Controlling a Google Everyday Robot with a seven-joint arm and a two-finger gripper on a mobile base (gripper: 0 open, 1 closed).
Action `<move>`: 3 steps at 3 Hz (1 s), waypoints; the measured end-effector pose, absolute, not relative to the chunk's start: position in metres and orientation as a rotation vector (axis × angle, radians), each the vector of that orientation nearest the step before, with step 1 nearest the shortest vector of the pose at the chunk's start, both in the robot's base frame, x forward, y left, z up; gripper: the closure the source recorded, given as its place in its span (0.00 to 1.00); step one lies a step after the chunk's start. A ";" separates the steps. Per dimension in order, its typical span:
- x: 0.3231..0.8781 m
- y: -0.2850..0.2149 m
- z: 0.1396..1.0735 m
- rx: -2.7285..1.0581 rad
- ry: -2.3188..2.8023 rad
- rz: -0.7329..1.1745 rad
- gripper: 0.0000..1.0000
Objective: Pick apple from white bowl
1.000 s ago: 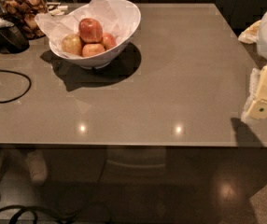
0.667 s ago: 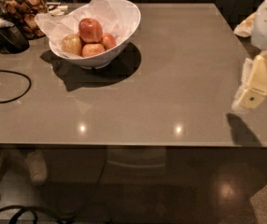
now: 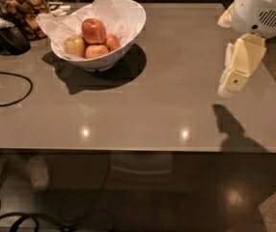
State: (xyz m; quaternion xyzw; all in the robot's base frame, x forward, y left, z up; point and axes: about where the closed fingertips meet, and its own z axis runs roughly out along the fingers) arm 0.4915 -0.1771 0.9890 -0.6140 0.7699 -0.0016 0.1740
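The white bowl (image 3: 128, 30) stands at the far left of the grey table (image 3: 176, 110), lined with crinkled white paper. The deep red apple (image 3: 93, 30) sits on top of the pile in it. A yellowish-green apple (image 3: 74, 45) and two smaller orange-red apples (image 3: 96, 50) lie around it. My gripper (image 3: 230, 83) hangs over the table's right side, pointing down and slightly left, far to the right of the bowl and holding nothing. The white arm housing (image 3: 263, 8) is above it.
A glass jar of brown snacks (image 3: 24, 8) stands behind and left of the bowl. A dark object (image 3: 10, 36) and a black cable loop (image 3: 12, 88) lie at the left edge. The table's front edge runs across the lower middle; shoes (image 3: 36, 173) show below.
My arm and gripper have moved left and inward from the right edge, over the table's right side. The bowl and apples have not moved.
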 end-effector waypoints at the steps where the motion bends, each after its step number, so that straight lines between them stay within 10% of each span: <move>1: 0.496 -0.172 0.991 -1.745 2.169 -0.007 0.00; 3: 0.534 -0.151 0.992 -1.567 2.102 0.114 0.00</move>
